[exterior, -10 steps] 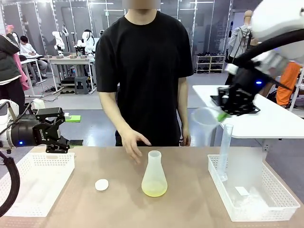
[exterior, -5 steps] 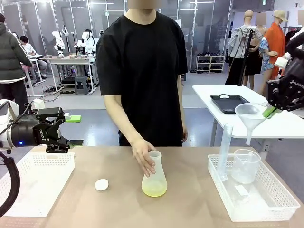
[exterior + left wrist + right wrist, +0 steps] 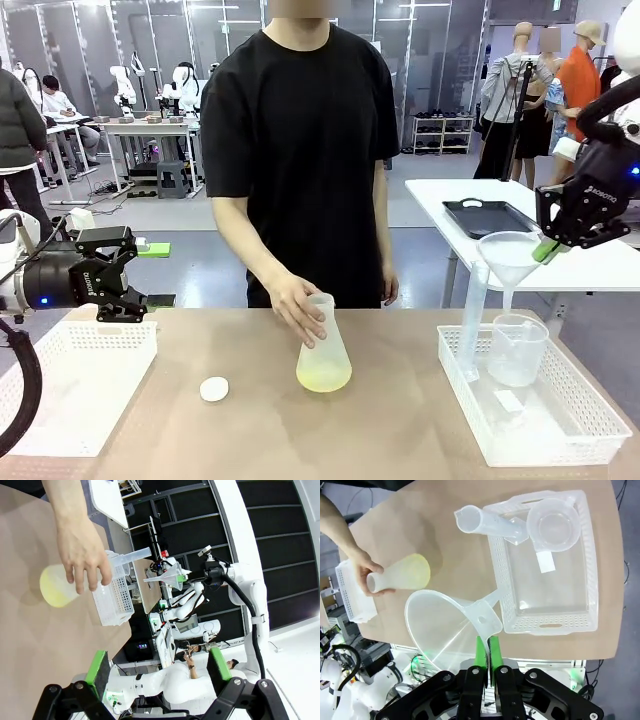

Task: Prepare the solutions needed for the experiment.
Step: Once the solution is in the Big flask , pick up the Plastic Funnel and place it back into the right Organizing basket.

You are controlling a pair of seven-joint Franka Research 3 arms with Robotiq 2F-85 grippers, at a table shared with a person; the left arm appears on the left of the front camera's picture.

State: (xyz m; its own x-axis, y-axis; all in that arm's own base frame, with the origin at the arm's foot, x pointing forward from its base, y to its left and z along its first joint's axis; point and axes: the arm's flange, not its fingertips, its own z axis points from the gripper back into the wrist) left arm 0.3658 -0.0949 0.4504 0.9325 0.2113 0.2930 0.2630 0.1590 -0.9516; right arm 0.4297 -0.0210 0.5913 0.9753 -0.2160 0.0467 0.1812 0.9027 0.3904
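Solution (image 3: 323, 379), pale yellow-green and see-through, pools in the bottom of a translucent plastic conical flask (image 3: 323, 355) near the middle of your bench (image 3: 400, 445). The person's hand (image 3: 298, 312) wraps the flask's neck from the far side, and the flask leans a little off upright. You cannot tell whether its base sits flat. A small white round cap (image 3: 214, 389) lies on the bench just to the flask's left, apart from it.

Your right gripper (image 3: 487, 642) is pinched tight on the rim tab of a clear plastic funnel (image 3: 447, 625) and holds it up in the air. From the front the funnel hangs over the right basket (image 3: 600, 440), with its spout lined up above the beaker (image 3: 517, 350) and not touching it. The beaker stands in that basket's far end. A graduated cylinder (image 3: 472, 318) leans beside it at the far left corner.

Your left gripper (image 3: 157, 660) has its jaws spread wide with nothing between the green pads. It hangs above the far edge of the left basket (image 3: 60, 400), well apart from the flask.
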